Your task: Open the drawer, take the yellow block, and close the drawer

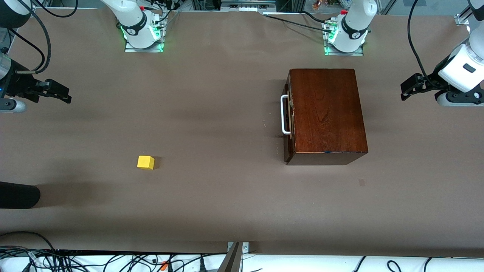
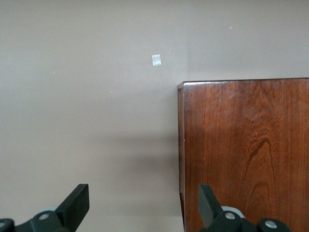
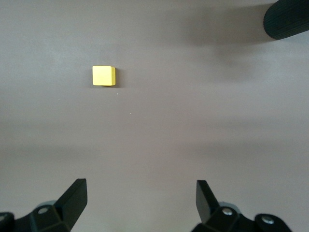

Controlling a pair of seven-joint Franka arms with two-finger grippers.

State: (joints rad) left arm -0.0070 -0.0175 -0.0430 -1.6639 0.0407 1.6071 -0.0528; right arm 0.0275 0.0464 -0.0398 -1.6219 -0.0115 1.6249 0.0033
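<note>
You will find the drawer (image 1: 288, 117), its dark reddish-brown front fitted with a white U-shaped bar handle (image 1: 284, 115), pushed in almost flush with the glossy dark mahogany box (image 1: 326, 111) that houses it; only a thin seam shows along the front. The box stands on the brown bench toward the left arm's end, close to the edge where the arm bases are mounted, and the handle faces the right arm's end.

The small bright yellow cube (image 1: 145, 162), the yellow block of your task, is not in the drawer. It sits alone on the open bench (image 1: 227, 196) toward the right arm's end, nearer to the front camera than the box and well apart from it.

The left gripper (image 1: 406, 91) hangs over the bench at the left arm's end, beside the box and clear of it. Its wrist view shows the fingers (image 2: 76, 202) spread apart with nothing between them, one corner of the box top below.

The right gripper (image 1: 64, 96) hangs over the bench's edge at the right arm's end. Its fingers (image 3: 76, 195) stand wide apart and empty, the cube in its view but well short of them.

A dark rounded object (image 1: 19, 195) intrudes at the bench's edge near the cube; you cannot tell what it is
</note>
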